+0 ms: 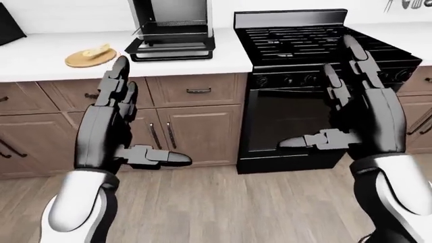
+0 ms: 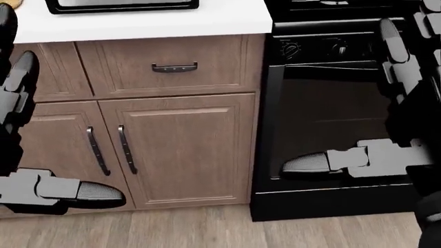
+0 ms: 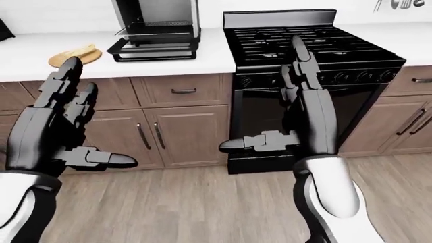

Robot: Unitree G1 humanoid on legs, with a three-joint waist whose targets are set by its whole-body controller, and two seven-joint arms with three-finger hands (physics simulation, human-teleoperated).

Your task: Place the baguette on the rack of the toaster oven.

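On the white worktop (image 1: 40,61) at the upper left of your left-eye view, the baguette (image 1: 95,50) lies on a round wooden board (image 1: 89,59), well apart from both hands. Just to the right of the board stands the toaster oven (image 1: 172,30), its door (image 1: 170,49) folded down toward you; its rack is plain to see. Right of that is the black gas range (image 1: 307,40) with its knobs and dark oven door. Below the worktop run brown cabinets (image 1: 196,131) with dark handles, over a wood-plank floor (image 1: 229,202). Your left hand (image 1: 115,116) is raised with fingers spread apart and thumb sticking out, holding nothing. Your right hand (image 1: 354,101) is likewise raised and splayed, empty, over the range's oven door.
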